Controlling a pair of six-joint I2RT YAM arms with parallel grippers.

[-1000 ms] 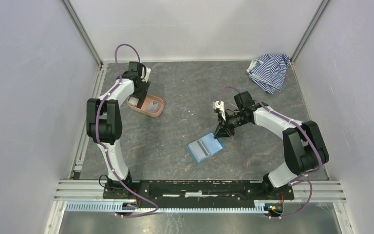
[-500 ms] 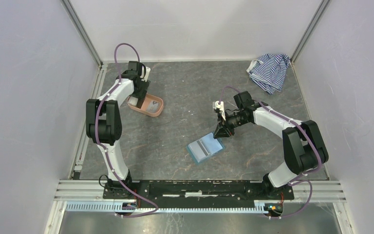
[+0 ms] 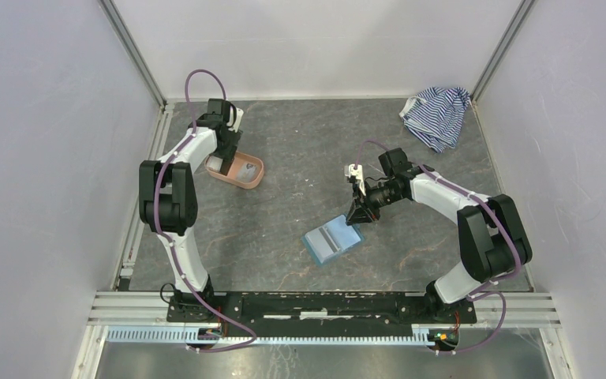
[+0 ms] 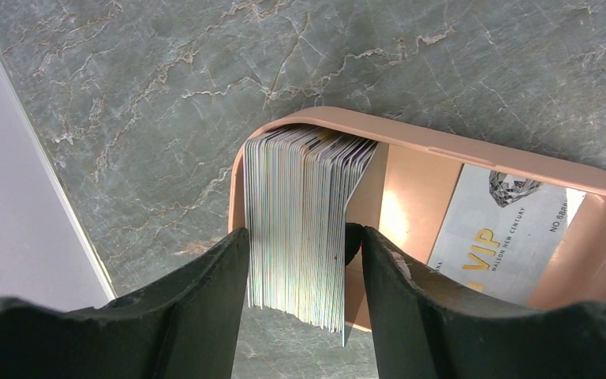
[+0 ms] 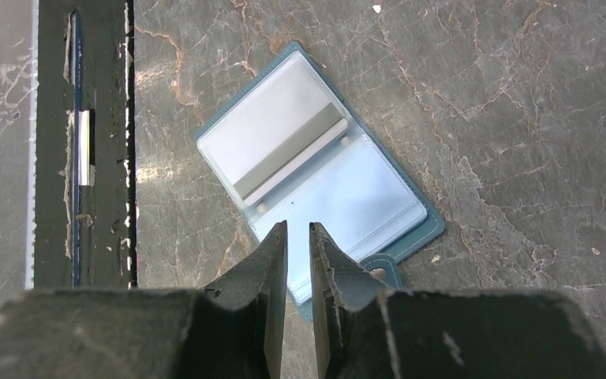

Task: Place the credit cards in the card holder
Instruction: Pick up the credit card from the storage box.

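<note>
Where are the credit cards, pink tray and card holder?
credit cards [image 4: 300,229]: left wrist view, edges of the upright stack.
pink tray [image 4: 406,193]: left wrist view, bare floor.
card holder [image 5: 347,193]: right wrist view, clear inner pocket.

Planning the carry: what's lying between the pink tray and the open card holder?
Nothing: bare tabletop between tray and card holder, shown in the top view.

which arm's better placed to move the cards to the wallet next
Left. The left gripper has a finger on each side of the stack of cards in the pink tray. The right gripper, jaws nearly closed, sits at the edge of the open wallet, far from the cards.
</note>
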